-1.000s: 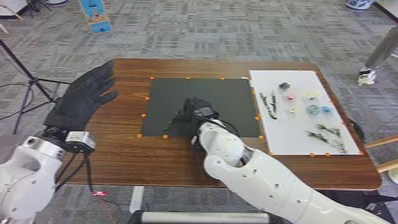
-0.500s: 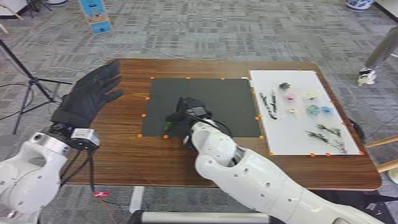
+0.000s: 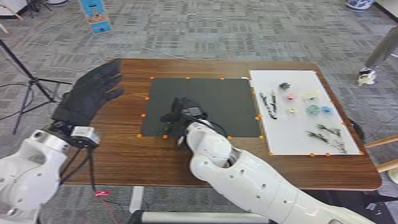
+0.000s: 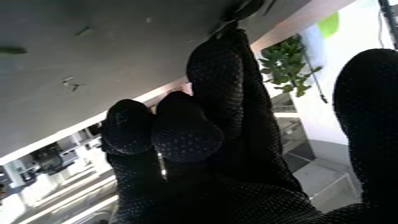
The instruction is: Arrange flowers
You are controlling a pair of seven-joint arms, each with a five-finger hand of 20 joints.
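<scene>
in the head view, the right hand (image 3: 185, 109) is over the black mat (image 3: 226, 92) on the brown table (image 3: 133, 165), and it has shifted slightly to the left since the first earlier frame. the left hand (image 3: 87, 95) is over the table's left side, its fingers extended, a little further right than in that frame. the white sheet (image 3: 280, 142) beside the mat bears a dark flower (image 3: 284, 86), a pink one (image 3: 290, 97), a pale yellow one (image 3: 310, 95), blue-green blooms (image 3: 313, 109), two dark stems (image 3: 269, 105) and green sprigs (image 3: 329, 131); these lie as they did. in the right wrist view, some of the right hand's fingers (image 4: 218, 75) are loosely bent and the thumb stands apart, open; a leafy plant in the room behind shows in the gap between them.
</scene>
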